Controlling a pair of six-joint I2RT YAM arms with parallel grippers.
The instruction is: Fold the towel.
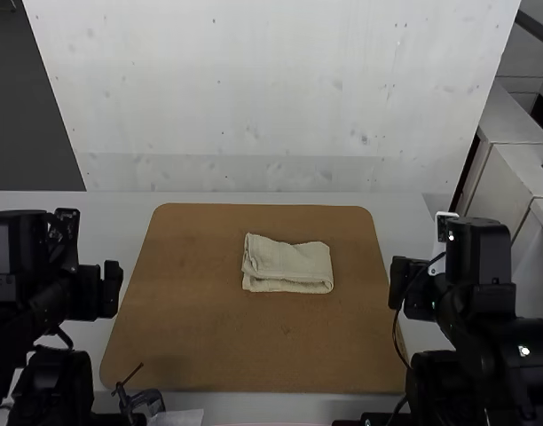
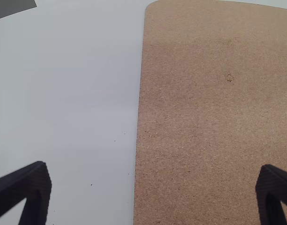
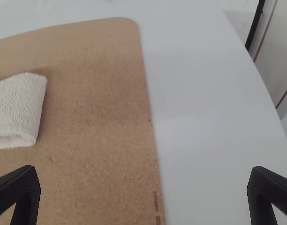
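In the high view, the brown mat lies on the white table, and the towel rests on it, a little right of the mat's middle and nearer its far edge than its near edge. The towel is pale and folded into a small, roughly oblong bundle, with a rounded fold along the side facing the mat's near edge. Its outline is slightly uneven, dipping along the side toward the mat's far edge. The left gripper is just beside the mat's left edge, well apart from the towel. The right gripper is at the mat's right edge, also apart from the towel. A small dark metal object sits by the mat's near left corner.

In the left wrist view, the left gripper has its two black, tapered fingers spread wide with nothing between them touching either one. One finger is over the white table beside the mat, the other over the mat itself.

In the right wrist view, the right gripper likewise has its black fingers wide apart, gripping nothing. The towel's end lies on the mat, its layers curling round at one corner, clear of both fingers.
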